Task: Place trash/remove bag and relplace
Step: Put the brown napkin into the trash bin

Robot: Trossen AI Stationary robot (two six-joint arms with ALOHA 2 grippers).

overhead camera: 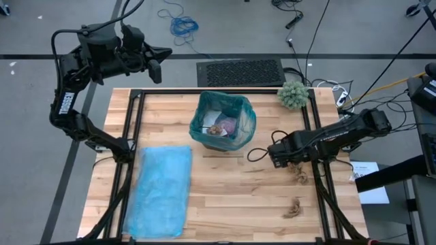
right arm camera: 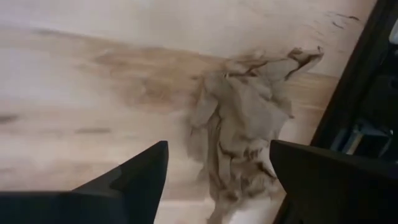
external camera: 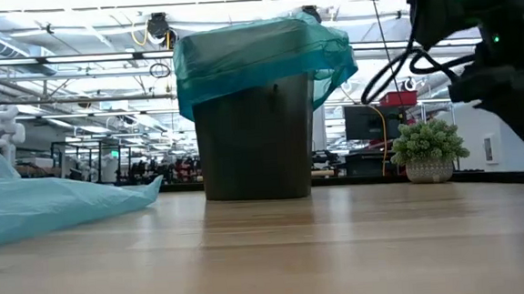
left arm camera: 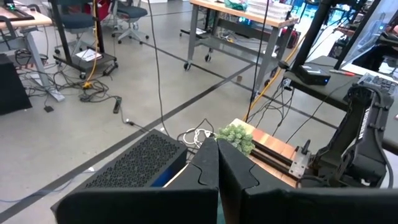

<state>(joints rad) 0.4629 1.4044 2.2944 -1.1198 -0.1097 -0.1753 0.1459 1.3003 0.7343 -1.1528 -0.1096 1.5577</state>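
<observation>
The right hand (right arm camera: 217, 171) hangs spread wide over a crumpled brown paper wad (right arm camera: 245, 124) lying on the table (overhead camera: 225, 190) near its right rail, apart from the lined bin (overhead camera: 223, 122), while the left hand (left arm camera: 217, 180), pressed closed, waits raised beyond the table's far left corner.

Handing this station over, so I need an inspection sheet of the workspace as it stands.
Surface: wooden table, bare in the middle.
Job's things: lined bin holding trash; two brown paper wads on the table; folded blue bag.
Clutter: small potted plant.
Grippers: right gripper open over a wad; left gripper shut, raised off the table's far left corner.
Cables: blue cable on the floor.
Surroundings: desks, chairs.
</observation>
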